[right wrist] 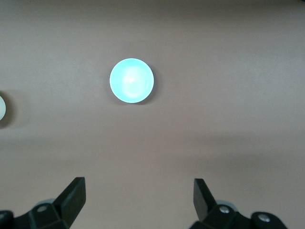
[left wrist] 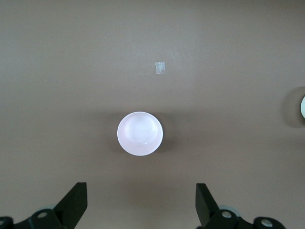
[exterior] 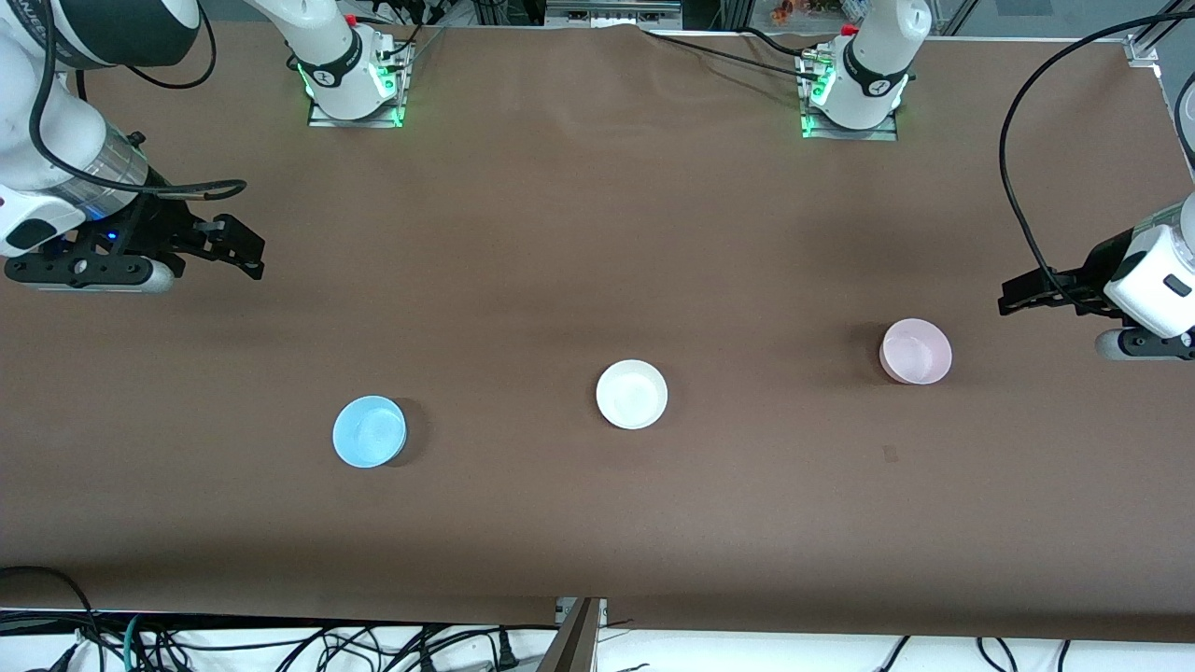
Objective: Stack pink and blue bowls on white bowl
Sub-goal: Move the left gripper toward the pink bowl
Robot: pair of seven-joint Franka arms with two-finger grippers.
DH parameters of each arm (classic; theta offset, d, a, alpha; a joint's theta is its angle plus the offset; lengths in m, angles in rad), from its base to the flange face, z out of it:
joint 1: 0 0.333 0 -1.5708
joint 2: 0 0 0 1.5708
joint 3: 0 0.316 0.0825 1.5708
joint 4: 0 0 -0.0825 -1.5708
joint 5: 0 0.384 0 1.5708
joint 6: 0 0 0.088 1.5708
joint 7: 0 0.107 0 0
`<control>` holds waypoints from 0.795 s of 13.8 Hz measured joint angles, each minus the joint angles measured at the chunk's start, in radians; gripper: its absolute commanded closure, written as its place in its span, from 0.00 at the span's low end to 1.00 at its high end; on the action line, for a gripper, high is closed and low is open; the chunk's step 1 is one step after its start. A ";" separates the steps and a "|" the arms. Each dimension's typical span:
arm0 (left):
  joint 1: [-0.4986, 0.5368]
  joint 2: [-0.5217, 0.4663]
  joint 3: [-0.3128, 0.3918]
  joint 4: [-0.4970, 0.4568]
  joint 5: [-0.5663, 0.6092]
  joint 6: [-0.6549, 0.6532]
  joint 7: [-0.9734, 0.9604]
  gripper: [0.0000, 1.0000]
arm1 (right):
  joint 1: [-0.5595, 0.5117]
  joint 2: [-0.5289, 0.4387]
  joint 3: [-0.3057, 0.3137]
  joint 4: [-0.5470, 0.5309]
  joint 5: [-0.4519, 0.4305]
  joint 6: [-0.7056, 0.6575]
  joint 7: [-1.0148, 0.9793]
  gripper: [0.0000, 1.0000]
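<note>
Bowls sit apart in a row on the brown table (exterior: 597,233): white bowl (exterior: 632,394) in the middle, blue bowl (exterior: 370,430) toward the right arm's end, pink bowl (exterior: 916,351) toward the left arm's end. Left gripper (exterior: 1013,297) hangs spread wide near the pink bowl, holding nothing. Right gripper (exterior: 245,250) hangs above bare table, fingers parted, empty too.

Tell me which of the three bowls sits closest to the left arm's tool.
The pink bowl, at the left arm's end of the table, close by the left tool. The white bowl and blue bowl lie farther off.
</note>
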 measured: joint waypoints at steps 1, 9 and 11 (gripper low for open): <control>0.000 0.000 0.000 0.000 0.000 0.000 0.001 0.00 | 0.000 0.000 0.000 0.000 0.000 0.000 0.000 0.00; 0.022 0.003 0.011 -0.022 0.000 -0.004 0.005 0.00 | 0.000 0.000 -0.001 0.000 0.000 -0.001 0.000 0.00; 0.042 0.013 0.027 -0.076 -0.002 0.047 0.010 0.00 | 0.000 0.000 -0.001 0.000 0.000 -0.001 0.000 0.00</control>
